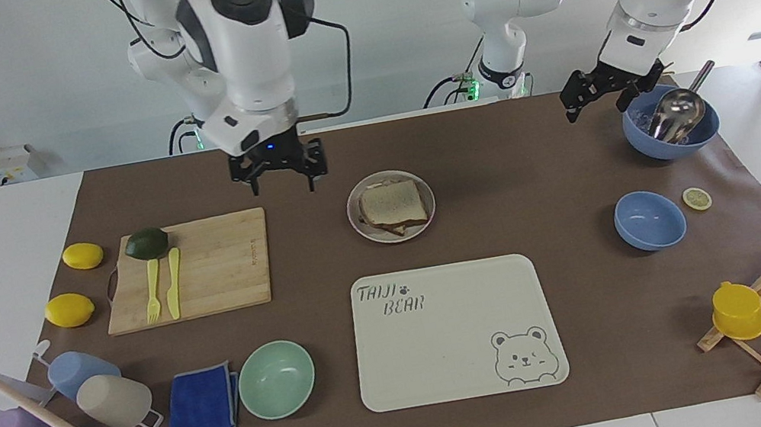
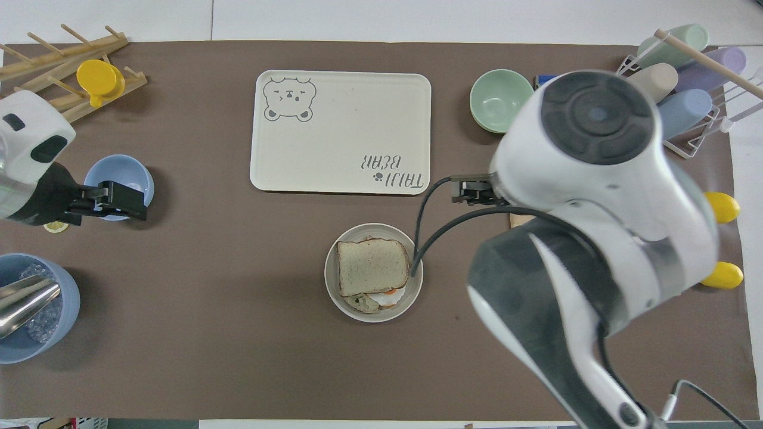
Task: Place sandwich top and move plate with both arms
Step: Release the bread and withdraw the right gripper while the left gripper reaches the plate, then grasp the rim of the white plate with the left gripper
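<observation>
The sandwich top [image 1: 392, 201] lies flat on the egg-bearing slice [image 2: 384, 296] on the plate [image 1: 354, 212], in the middle of the mat. It also shows in the overhead view [image 2: 372, 266], on the plate [image 2: 331, 280]. My right gripper [image 1: 279, 175] is open and empty, up in the air over the mat by the cutting board's corner, apart from the plate. In the overhead view the right gripper [image 2: 471, 192] shows under its own arm. My left gripper [image 1: 593, 108] is open and empty, raised by the small blue bowl [image 2: 116, 179]. It is starting to move.
The bear-printed tray [image 1: 454, 332] lies farther from the robots than the plate. The cutting board [image 1: 204, 266] with fork, knife and avocado is toward the right arm's end. A blue bowl with a metal scoop [image 1: 671, 126] stands toward the left arm's end. A mint green bowl [image 1: 276, 379] sits beside the tray.
</observation>
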`<control>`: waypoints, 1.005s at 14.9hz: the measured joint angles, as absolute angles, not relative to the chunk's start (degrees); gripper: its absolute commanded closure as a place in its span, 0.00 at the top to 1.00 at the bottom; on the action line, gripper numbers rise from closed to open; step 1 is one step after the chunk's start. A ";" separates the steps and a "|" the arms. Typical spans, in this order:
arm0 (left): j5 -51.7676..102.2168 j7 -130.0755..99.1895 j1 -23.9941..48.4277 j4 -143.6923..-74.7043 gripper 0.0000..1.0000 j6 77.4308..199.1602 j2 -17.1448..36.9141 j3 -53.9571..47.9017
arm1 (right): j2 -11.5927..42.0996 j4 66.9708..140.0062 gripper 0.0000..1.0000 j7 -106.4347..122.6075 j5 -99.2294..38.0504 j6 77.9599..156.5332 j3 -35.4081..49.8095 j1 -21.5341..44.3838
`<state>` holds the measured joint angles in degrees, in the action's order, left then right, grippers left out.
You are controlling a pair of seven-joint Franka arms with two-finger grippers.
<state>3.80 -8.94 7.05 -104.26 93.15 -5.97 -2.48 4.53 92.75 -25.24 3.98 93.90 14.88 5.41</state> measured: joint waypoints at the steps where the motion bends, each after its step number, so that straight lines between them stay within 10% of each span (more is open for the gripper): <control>1: 4.71 -10.64 8.38 -108.26 1.00 95.64 -7.48 -2.73 | 3.12 92.61 1.00 -21.40 2.29 92.00 14.74 1.75; 9: 12.81 -17.03 23.64 -134.53 1.00 123.32 -8.41 -3.40 | -0.37 93.51 1.00 -5.10 0.64 84.62 -1.63 3.53; 15: 19.75 -18.24 28.50 -139.22 0.84 136.39 -2.99 -3.44 | -1.37 94.28 1.00 -3.63 0.63 86.81 -4.32 3.55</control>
